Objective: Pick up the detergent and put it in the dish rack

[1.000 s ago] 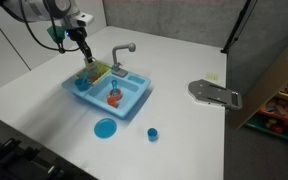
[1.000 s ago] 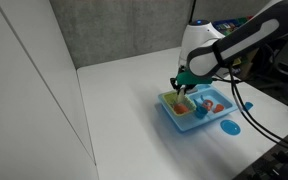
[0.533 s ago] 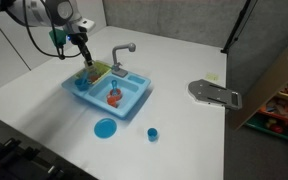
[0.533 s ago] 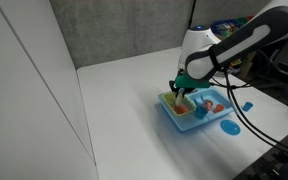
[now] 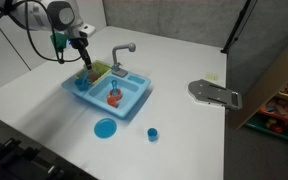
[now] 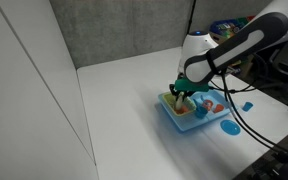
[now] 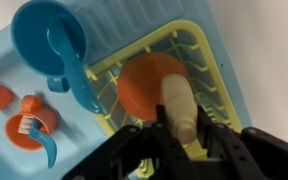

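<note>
My gripper (image 7: 181,128) is shut on the detergent (image 7: 179,105), a cream-beige bottle that sticks out between the fingers. It hangs just above the yellow-green dish rack (image 7: 212,72), where a round orange item (image 7: 142,82) lies. In both exterior views the gripper (image 5: 83,58) (image 6: 184,92) is right over the rack (image 5: 94,72) (image 6: 174,101) at one end of the light-blue sink unit (image 5: 136,103). I cannot tell whether the bottle touches the rack.
A grey faucet (image 5: 122,53) stands behind the basin, which holds a red-orange item (image 5: 114,96). A flat blue plate (image 5: 105,128) and a small blue cup (image 5: 152,133) lie on the white table in front. A grey device (image 5: 214,93) lies further along the table.
The gripper has come down slightly toward the rack with the detergent still in it. Nothing else has moved.
</note>
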